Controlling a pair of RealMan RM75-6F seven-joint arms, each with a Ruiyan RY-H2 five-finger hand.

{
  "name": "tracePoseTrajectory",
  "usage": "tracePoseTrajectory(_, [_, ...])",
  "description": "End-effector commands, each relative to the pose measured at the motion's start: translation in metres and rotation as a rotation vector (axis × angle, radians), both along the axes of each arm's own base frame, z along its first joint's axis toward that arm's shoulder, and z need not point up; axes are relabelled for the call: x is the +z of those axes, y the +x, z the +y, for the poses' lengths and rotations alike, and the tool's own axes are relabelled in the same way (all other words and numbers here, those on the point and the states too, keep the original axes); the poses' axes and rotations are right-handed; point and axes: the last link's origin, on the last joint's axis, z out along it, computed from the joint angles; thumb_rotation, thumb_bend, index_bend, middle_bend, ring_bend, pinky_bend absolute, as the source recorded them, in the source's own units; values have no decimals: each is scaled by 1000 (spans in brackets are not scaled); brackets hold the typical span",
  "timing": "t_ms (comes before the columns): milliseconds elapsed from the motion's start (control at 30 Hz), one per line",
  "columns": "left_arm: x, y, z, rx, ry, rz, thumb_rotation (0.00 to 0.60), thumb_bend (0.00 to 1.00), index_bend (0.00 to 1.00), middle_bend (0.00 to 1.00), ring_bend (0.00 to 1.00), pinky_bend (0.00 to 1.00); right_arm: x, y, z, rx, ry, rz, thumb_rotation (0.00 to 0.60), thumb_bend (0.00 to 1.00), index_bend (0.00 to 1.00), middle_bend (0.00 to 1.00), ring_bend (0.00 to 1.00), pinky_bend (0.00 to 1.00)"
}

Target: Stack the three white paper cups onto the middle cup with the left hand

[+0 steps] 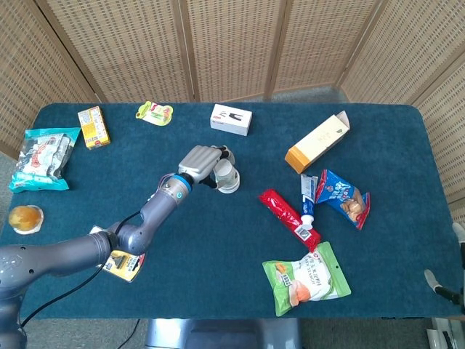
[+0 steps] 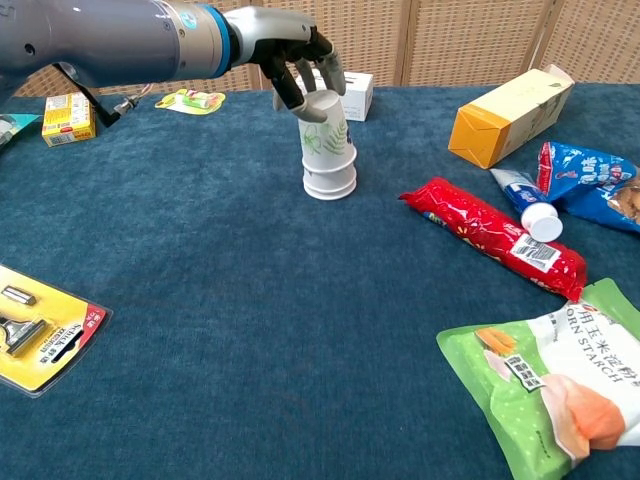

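Observation:
The white paper cups [image 2: 329,172] stand upside down, nested in one stack at the middle of the blue table [image 2: 200,300]. The top cup [image 2: 325,135], printed with green leaves, sits slightly tilted on the others. My left hand [image 2: 290,48] reaches in from the left and grips this top cup, thumb on one side and fingers curled over the other. In the head view the left hand [image 1: 200,161] covers part of the stack [image 1: 228,177]. Only a sliver of my right hand [image 1: 445,285] shows at the lower right edge, so its pose is unclear.
Behind the stack lies a white box [image 2: 352,92]. To the right are an orange carton [image 2: 510,115], a red packet [image 2: 495,235], a toothpaste tube [image 2: 528,205], a blue snack bag [image 2: 590,180] and a green bag [image 2: 560,385]. A yellow razor pack [image 2: 40,325] lies front left.

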Motion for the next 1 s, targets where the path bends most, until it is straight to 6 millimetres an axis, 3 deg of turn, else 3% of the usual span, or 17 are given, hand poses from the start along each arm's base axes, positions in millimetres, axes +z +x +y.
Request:
tracePoseTrajectory(33, [-2,-3,-1,5,-7,10,600,355,315,265,280,528,0,0,0,1,1,-1,600,280,0,82,0,332])
tracePoseTrajectory(533, [-1,-21,-9,34,-25,49,600,355,291,235,223,486,0,2,1,12,-3,0,600,282,0,82,0,332])
tracePoseTrajectory(733, [27,-23,-14,18,32,-5,600,356,191,172,116,361,2,3,-1,23,-9,8,600,281,0,83,0,332])
tracePoseTrajectory(1000, [68,-42,-27,11,110,-45,600,355,176,138,72,304,-1,7,-11,46,6,12,600,282,0,83,0,332])
